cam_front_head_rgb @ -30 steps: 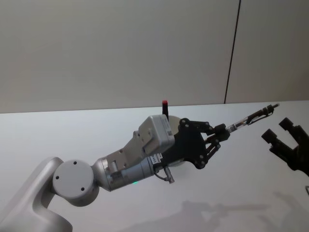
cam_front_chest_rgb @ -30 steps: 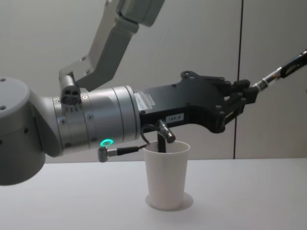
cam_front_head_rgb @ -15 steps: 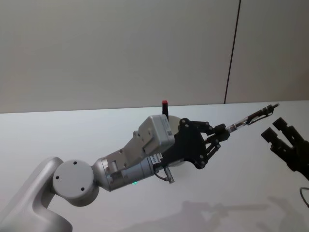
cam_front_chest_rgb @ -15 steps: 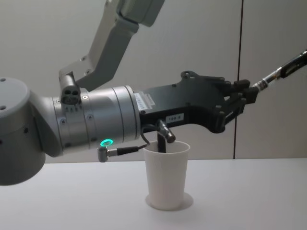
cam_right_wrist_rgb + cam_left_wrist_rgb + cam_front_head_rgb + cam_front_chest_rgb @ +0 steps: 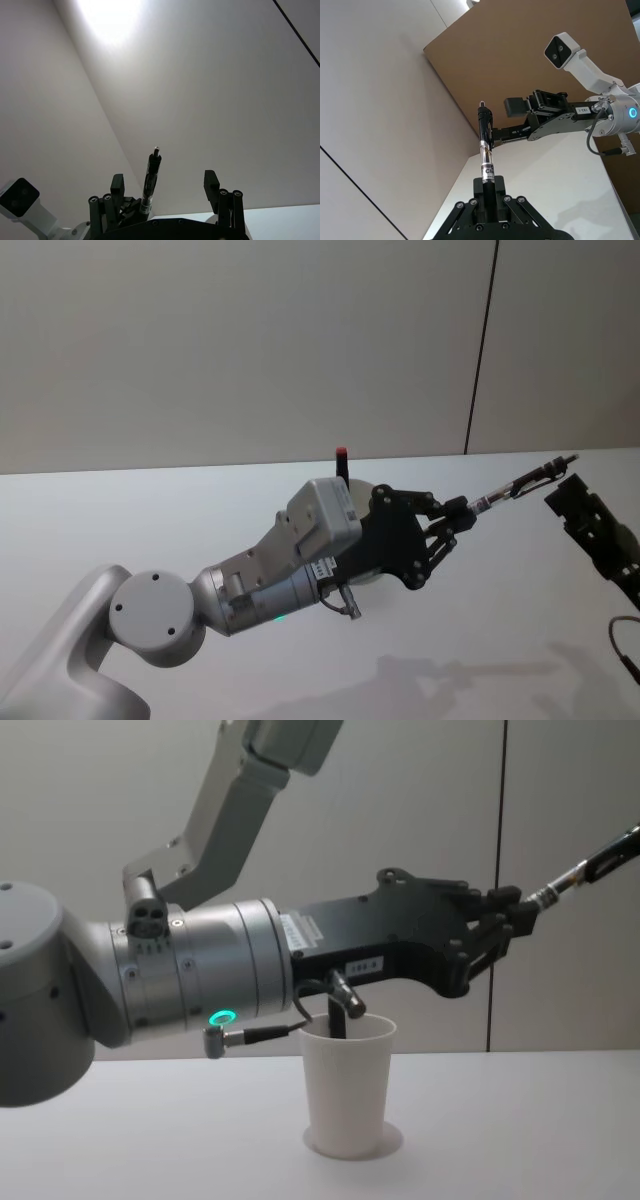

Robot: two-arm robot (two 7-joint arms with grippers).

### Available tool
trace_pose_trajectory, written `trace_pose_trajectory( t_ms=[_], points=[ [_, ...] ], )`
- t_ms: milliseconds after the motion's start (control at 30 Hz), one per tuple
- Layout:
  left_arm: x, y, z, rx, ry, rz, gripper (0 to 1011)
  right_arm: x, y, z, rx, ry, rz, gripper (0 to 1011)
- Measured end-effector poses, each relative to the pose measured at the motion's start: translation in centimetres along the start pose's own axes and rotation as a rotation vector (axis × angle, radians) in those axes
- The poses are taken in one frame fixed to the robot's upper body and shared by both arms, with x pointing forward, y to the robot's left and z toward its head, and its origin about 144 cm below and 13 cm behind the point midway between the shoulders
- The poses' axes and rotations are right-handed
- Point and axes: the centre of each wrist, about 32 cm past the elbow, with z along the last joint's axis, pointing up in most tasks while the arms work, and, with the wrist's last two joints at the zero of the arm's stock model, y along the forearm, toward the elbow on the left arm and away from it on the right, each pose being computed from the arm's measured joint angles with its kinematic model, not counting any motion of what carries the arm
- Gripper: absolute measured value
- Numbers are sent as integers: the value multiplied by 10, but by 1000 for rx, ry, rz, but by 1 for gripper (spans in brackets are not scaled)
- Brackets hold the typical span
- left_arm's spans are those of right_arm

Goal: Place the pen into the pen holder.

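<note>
Holding the pen point(image 5: 520, 483) to the right of the pen holder point(image 5: 348, 1090), my left gripper point(image 5: 458, 510) has its jaws clamped on it; my right gripper point(image 5: 164, 184) hangs near its tip, jaws apart.

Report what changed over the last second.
The right gripper, open, turned and moved closer to the free end of the pen. Nothing was grabbed or released. The left gripper still holds the pen out toward it, and the paper cup stands where it was.
</note>
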Motion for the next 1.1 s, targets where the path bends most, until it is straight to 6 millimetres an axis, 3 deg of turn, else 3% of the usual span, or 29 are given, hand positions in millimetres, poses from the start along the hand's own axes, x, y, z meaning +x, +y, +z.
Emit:
trace_pose_trajectory(
  t_ms=[1100],
  points=[
    [0, 0, 0, 0, 0, 0, 130, -10, 27, -25, 35, 103, 18, 1001]
  ],
)
